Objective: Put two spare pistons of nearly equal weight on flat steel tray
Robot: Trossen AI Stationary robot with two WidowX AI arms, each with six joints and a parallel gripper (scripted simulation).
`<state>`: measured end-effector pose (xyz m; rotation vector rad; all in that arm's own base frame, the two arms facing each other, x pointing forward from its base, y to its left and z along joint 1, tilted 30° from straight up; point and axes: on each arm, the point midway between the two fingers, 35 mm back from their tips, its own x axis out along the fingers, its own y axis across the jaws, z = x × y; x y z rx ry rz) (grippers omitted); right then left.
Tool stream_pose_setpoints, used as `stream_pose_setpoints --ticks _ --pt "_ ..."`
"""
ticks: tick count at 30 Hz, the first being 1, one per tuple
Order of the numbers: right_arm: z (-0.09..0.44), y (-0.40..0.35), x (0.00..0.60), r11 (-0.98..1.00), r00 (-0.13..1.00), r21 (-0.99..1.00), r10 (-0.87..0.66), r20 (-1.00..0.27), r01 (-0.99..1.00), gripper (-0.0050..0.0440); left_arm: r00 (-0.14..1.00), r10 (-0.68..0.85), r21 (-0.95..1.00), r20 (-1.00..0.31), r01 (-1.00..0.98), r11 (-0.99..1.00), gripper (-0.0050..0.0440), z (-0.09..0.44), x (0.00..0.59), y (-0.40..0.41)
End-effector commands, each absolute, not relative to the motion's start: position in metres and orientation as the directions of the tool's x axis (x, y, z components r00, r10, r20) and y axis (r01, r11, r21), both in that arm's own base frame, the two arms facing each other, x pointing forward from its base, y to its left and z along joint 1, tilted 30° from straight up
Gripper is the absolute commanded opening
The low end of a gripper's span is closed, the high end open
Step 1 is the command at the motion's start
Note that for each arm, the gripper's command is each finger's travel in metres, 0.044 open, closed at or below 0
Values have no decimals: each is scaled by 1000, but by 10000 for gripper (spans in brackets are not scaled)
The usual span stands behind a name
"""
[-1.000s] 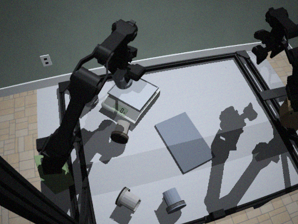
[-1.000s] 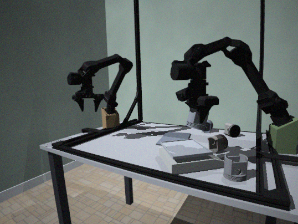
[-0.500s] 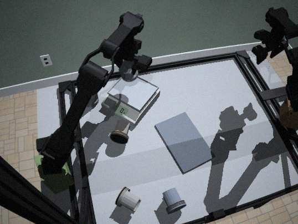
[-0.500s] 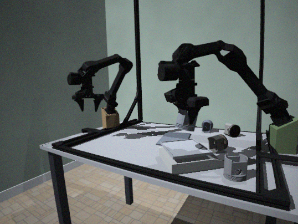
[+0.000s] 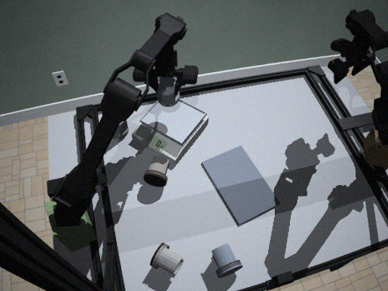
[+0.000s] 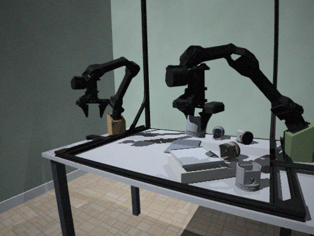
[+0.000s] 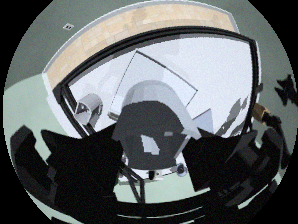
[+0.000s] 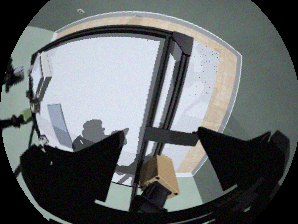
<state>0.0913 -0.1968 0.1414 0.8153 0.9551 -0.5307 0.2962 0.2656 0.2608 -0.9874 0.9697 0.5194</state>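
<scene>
Grey metal piston (image 5: pixel 167 91) (image 6: pixel 196 125) (image 7: pixel 152 107) clamped in its jaws, the left gripper (image 5: pixel 167 77) (image 6: pixel 198 115) (image 7: pixel 152 121) hangs by the scale (image 5: pixel 173 120) (image 6: pixel 201 172), apparently for weighing; lowering onto the pan looks next. The right gripper (image 5: pixel 344 68) (image 6: pixel 94 114) (image 8: pixel 161 133) waits, jaws apart. The steel tray (image 5: pixel 239 185) (image 6: pixel 184 144) (image 7: pixel 204 121) (image 8: pixel 60 125) lies unloaded on the white bench (image 5: pixel 252 119) (image 6: pixel 122 163) (image 7: pixel 220 60) (image 8: pixel 110 75), before green walls (image 5: pixel 108 43) (image 6: pixel 210 26) and tan flooring (image 5: pixel 21 155) (image 6: pixel 111 204).
</scene>
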Motion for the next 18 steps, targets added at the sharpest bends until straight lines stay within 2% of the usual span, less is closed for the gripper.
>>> stream_pose_setpoints --ticks 1,18 --pt "142 -197 92 599 494 371 -47 -868 709 440 510 -58 -488 -858 -777 397 158 264 296 268" --pt "142 -197 92 599 494 371 -47 -868 709 440 541 -121 -546 -832 -837 12 158 264 296 268"
